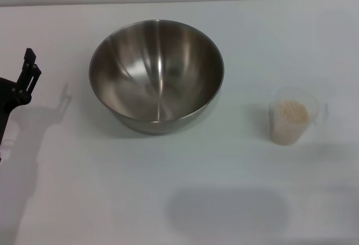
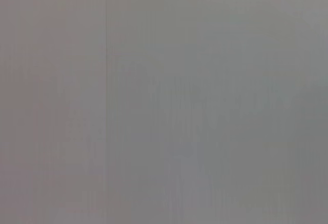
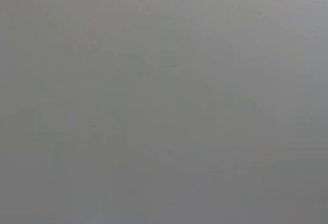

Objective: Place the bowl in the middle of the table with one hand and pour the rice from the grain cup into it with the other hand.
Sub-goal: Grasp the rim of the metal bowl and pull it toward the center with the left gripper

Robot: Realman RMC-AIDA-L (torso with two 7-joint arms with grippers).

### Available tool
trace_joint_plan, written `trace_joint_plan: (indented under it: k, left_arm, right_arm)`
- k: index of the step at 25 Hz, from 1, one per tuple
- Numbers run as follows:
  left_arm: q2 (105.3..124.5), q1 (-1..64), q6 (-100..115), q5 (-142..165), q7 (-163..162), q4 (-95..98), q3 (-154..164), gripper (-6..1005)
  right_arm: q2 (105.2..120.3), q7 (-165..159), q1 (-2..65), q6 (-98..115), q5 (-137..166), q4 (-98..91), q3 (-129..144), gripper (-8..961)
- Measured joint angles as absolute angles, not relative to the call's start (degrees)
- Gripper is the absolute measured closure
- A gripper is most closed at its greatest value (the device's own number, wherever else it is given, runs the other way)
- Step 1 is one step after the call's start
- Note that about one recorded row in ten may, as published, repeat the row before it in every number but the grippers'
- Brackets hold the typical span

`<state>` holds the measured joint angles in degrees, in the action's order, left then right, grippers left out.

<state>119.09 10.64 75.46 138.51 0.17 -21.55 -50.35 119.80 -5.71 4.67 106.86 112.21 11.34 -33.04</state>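
Observation:
The large stainless-steel bowl (image 1: 156,75) stands upright and empty on the white table (image 1: 179,200), a little left of the middle. The small clear grain cup (image 1: 290,118) stands upright to its right, filled with pale rice (image 1: 291,112). My left gripper (image 1: 29,71) is at the far left edge of the head view, well apart from the bowl and holding nothing. My right gripper is out of view. Both wrist views show only plain grey.
The table's far edge (image 1: 179,1) runs along the top of the head view. A soft shadow (image 1: 227,210) lies on the tabletop near the front.

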Motion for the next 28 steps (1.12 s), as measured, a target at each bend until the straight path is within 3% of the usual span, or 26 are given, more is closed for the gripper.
trace_joint_plan:
  k: [19,24,28]
  left_arm:
    - [118.95,9.99,75.83,138.94,-0.70,-23.17,-50.16,186]
    - [117.56,9.09,73.59,141.03,-2.58,-28.78,-49.88,186]
    - [114.86,8.66,65.84,143.29,-2.32,-37.52,-51.45,185]
  right_arm:
    - [119.80,-5.71,4.39,106.87,112.24,11.34,-32.95,114]
    - [119.80,-5.71,4.33,106.87,112.25,11.34,-32.95,114]
    - [119.79,-5.71,4.37,106.88,112.28,11.34,-32.96,113]
